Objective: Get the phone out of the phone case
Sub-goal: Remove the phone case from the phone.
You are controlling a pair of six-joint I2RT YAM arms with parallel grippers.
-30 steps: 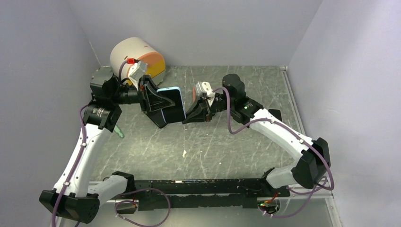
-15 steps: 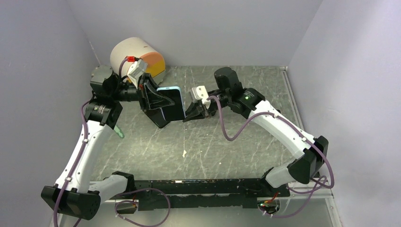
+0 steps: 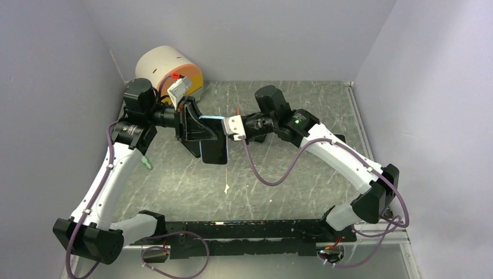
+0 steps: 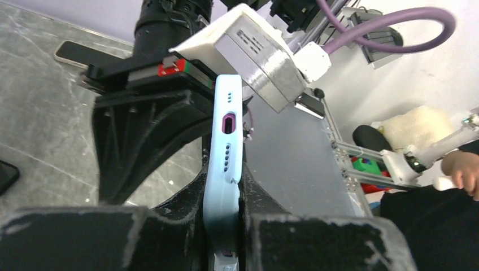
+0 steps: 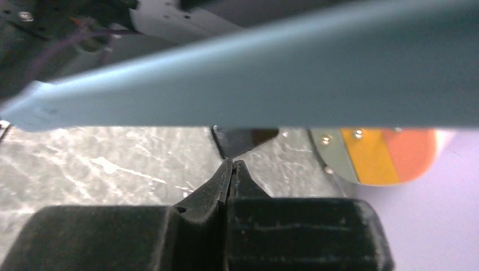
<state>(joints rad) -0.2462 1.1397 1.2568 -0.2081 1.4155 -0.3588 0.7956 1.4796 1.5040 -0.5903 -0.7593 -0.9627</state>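
Observation:
The phone (image 3: 214, 150), dark screen up, sits in a light blue case (image 3: 210, 120) and is held above the table. My left gripper (image 3: 195, 131) is shut on it. In the left wrist view the case's bottom edge (image 4: 226, 164) with its port stands clamped between my left gripper's (image 4: 225, 226) fingers. My right gripper (image 3: 227, 136) is at the phone's right edge, mostly hidden under its white wrist camera. In the right wrist view my right gripper (image 5: 232, 164) is shut with nothing between the jaws, just below the case (image 5: 254, 84).
A beige and orange cylinder (image 3: 165, 67) stands at the back left corner. A small teal object (image 3: 145, 163) lies by the left arm and a white scrap (image 3: 226, 188) lies mid-table. A flat black object (image 3: 340, 139) lies beside the right arm. Walls close in on three sides.
My right arm has swung left and brought its shut gripper up against the phone's right edge. My left gripper has stayed almost in place and turned the phone a little.

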